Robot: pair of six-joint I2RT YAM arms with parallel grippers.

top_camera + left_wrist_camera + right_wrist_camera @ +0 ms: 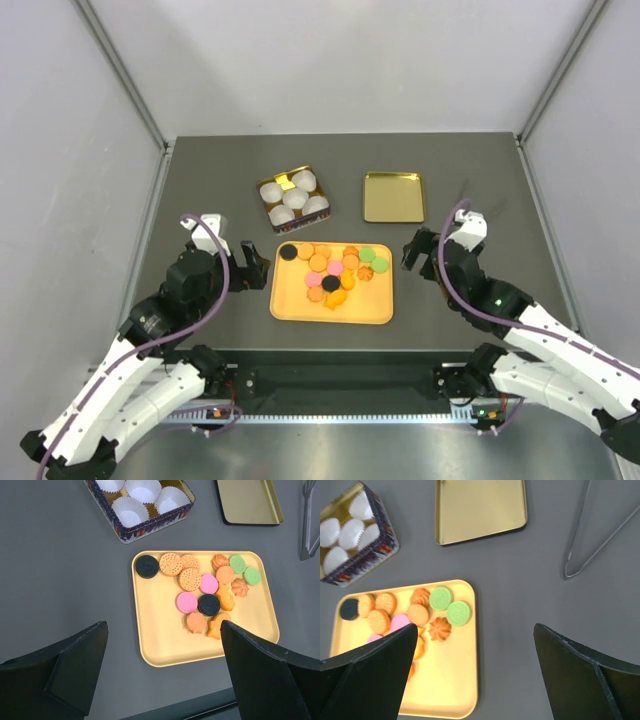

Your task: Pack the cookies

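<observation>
The cookies [330,268] lie in a cluster on the far half of a yellow tray [330,310]: mostly orange, with two pink, two green and two black. They also show in the left wrist view [208,584] and the right wrist view [440,598]. My left gripper [257,268] is open and empty, just left of the tray; in its own view [164,627] the tray's near left corner shows between its fingers. My right gripper [414,254] is open and empty, just right of the tray, with the tray's right edge between its fingers in its own view [475,629].
A patterned tin [283,181] holding several white paper cups stands behind the tray, also in the wrist views [155,521] [365,565]. Its gold lid [393,196] lies upturned at back right. Metal tongs [600,535] lie right of the lid.
</observation>
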